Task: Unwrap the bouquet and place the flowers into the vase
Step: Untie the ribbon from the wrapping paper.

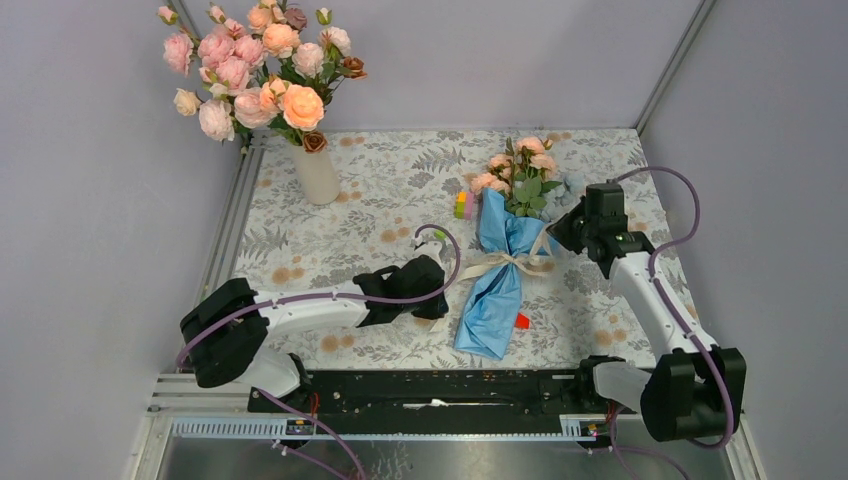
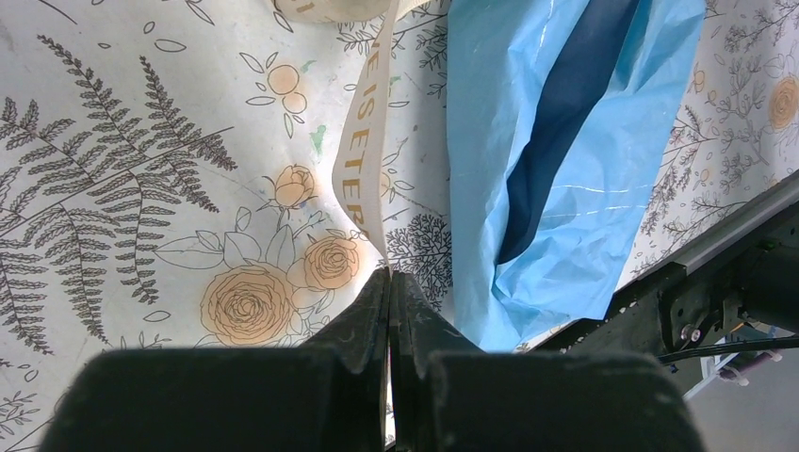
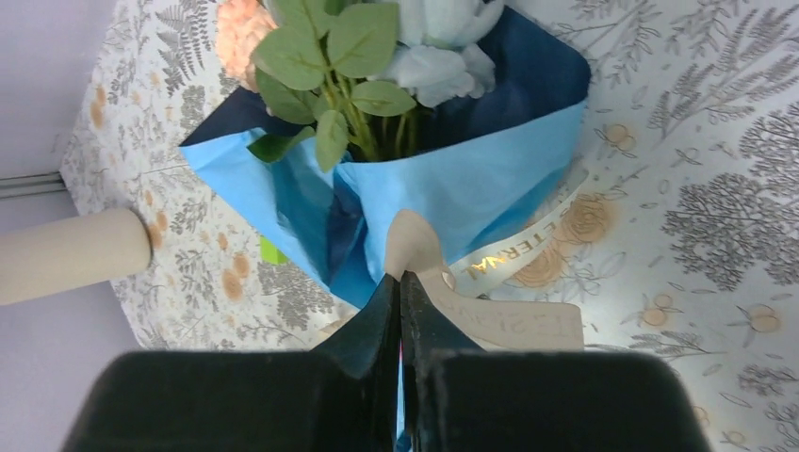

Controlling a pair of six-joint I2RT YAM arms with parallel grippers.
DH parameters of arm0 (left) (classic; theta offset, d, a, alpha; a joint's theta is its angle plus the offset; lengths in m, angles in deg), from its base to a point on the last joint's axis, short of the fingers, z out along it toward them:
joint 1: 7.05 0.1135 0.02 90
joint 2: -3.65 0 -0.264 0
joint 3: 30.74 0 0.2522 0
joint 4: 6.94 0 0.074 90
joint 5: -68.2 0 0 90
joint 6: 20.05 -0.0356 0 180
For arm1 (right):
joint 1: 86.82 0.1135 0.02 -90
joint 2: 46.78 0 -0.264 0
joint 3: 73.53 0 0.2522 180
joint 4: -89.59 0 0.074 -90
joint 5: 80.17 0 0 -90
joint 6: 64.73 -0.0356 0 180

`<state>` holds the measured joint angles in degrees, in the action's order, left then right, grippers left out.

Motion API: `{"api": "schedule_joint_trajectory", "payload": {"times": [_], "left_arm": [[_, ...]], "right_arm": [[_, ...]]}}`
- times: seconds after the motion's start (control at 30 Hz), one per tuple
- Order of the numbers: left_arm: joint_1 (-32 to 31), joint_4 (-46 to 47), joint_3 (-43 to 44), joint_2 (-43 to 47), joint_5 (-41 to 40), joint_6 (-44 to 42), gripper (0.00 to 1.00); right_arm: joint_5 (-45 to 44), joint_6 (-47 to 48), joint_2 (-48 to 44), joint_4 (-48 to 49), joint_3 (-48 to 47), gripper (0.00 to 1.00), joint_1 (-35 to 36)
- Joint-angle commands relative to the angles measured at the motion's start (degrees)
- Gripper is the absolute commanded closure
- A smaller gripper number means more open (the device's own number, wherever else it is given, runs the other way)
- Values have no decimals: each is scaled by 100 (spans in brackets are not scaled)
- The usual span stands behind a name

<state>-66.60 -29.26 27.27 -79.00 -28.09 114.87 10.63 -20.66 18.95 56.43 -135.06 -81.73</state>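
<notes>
The left tool (image 2: 389, 275) is clenched on a cream ribbon (image 2: 363, 179) tail, and the right tool (image 3: 400, 276) pinches another piece close against the paper. If they pull unevenly, I'd expect the ribbon to slip out, the knot (image 1: 512, 262) to jam tighter, or the whole bouquet (image 1: 497, 290) to drag across the counter (image 1: 380, 190). The bouquet lies between both tools, centre right of the overhead frame, with the vase (image 1: 318, 172) well apart at upper left.
</notes>
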Motion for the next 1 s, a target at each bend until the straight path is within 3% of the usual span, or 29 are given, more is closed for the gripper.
{"api": "schedule_joint_trajectory", "payload": {"times": [0.0, 0.2, 0.37, 0.47, 0.7, 0.97], "left_arm": [[27, 56, 114, 233, -14, -20, 100], [30, 49, 71, 250, 15, -11, 100], [21, 64, 34, 291, 31, 32, 100], [23, 90, 1, 310, 40, 59, 100], [31, 202, -99, 355, 61, 91, 100], [23, 293, -101, 301, 171, 60, 100]], "right_arm": [[374, -161, 338, 424, -599, 100, -25], [667, 32, 1117, 625, -1130, 96, -25], [546, 214, 1257, 649, -1214, 90, -25], [237, 365, 1068, 541, -1105, 79, -23], [-221, 497, -19, 403, -196, 87, -30], [-154, 714, -379, 131, 555, 77, -25]]}}
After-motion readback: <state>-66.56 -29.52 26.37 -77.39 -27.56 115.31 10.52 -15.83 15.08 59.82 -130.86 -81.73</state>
